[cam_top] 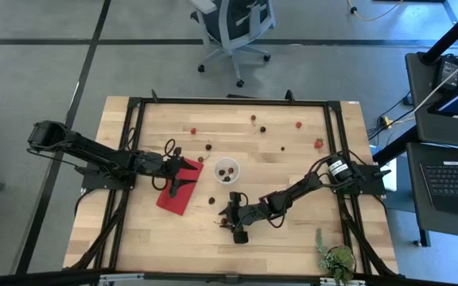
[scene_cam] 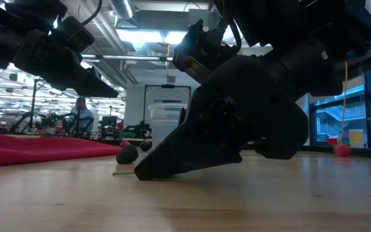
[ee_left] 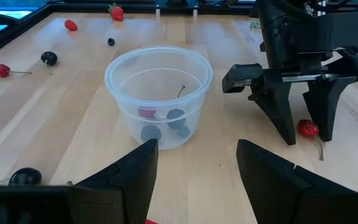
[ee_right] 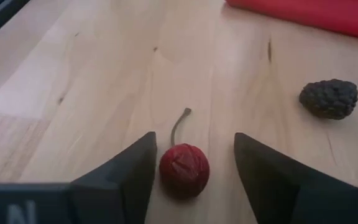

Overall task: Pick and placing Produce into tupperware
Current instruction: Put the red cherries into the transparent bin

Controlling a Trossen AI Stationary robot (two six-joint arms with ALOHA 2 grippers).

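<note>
The clear round tupperware (ee_left: pixel 158 93) stands upright on the table (cam_top: pixel 308 230) and holds a few small fruits (ee_left: pixel 146 113). My right gripper (ee_right: pixel 194 168) is open and low at the table top, one finger on each side of a wrinkled red cherry (ee_right: pixel 184 169) whose stem points away; it touches neither finger. The left wrist view shows the same cherry (ee_left: pixel 307 129) between those fingers. A dark bumpy berry (ee_right: pixel 329 98) lies nearby. My left gripper (ee_left: pixel 194 168) is open, held above the magenta cloth (cam_top: pixel 180 192), facing the tupperware (cam_top: pixel 227 170). More cherries and berries (cam_top: pixel 263 129) lie scattered toward the far edge.
The magenta cloth (scene_cam: pixel 44 147) lies flat left of the tupperware. A green leafy plant (cam_top: pixel 336 258) sits at the near right corner. Loose fruits (ee_left: pixel 48 58) lie left of and beyond the cup. Black frame rails (cam_top: pixel 229 102) border the table.
</note>
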